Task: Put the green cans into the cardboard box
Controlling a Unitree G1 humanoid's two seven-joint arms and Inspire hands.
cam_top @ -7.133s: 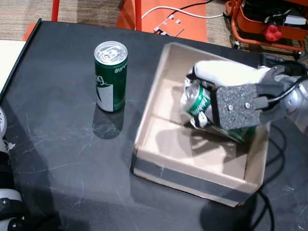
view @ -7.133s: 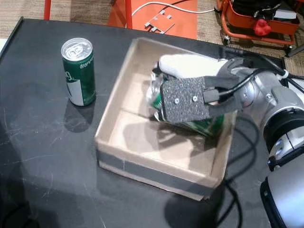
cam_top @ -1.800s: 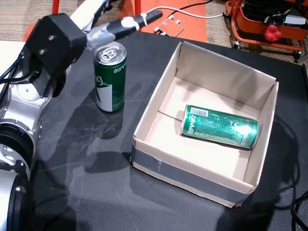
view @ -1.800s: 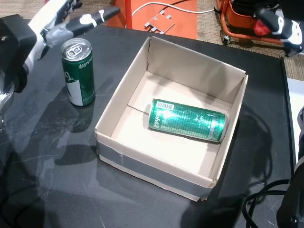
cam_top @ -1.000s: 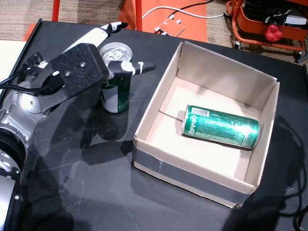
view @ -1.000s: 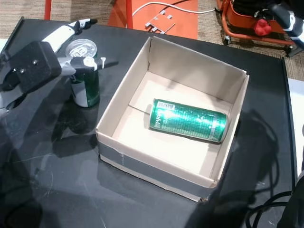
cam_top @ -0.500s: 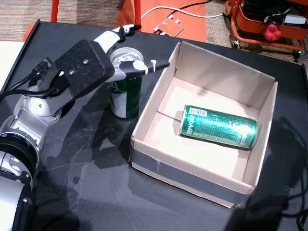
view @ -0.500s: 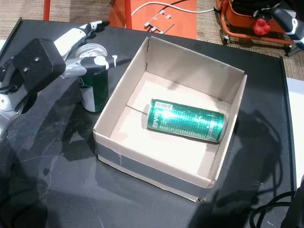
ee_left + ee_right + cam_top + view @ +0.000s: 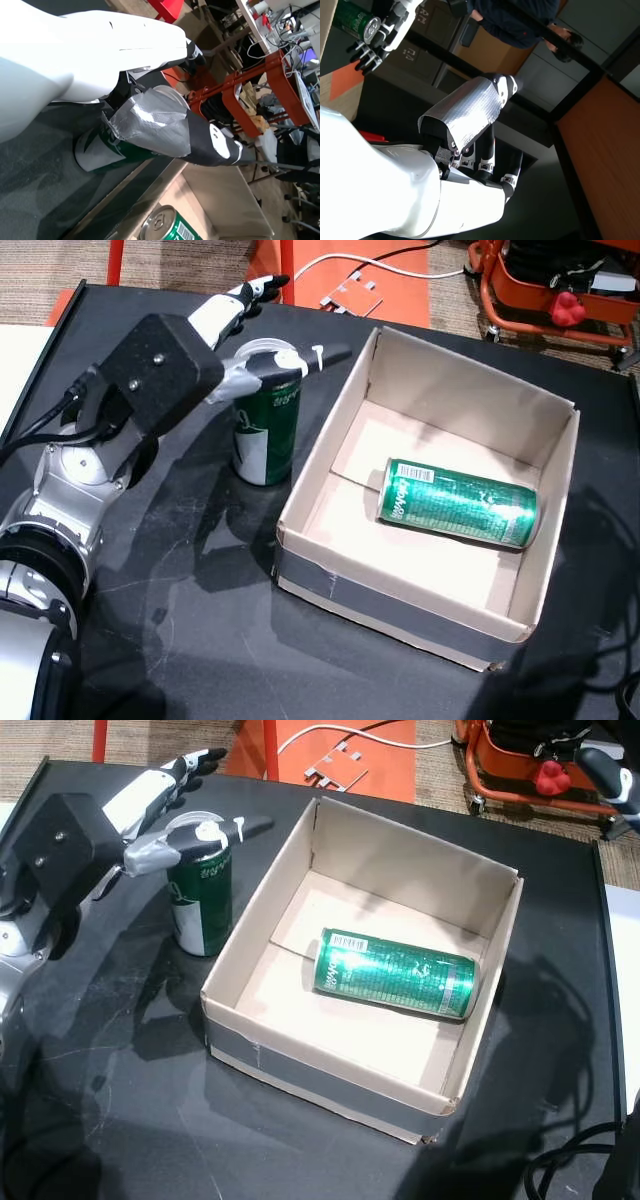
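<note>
upright green can [image 9: 266, 430] is standing on the black table [image 9: 150, 620] just beside the cardboard box [image 9: 400, 612], between its left wall and the left hand [image 9: 175, 365]. that hand is reaching from the far-left side, thumb lying over the rim, fingers spread and not wrapping. a second can [image 9: 457, 502] is lying inside the box. the right hand [image 9: 470, 150], raised away, is hanging loose and holding nothing.
</note>
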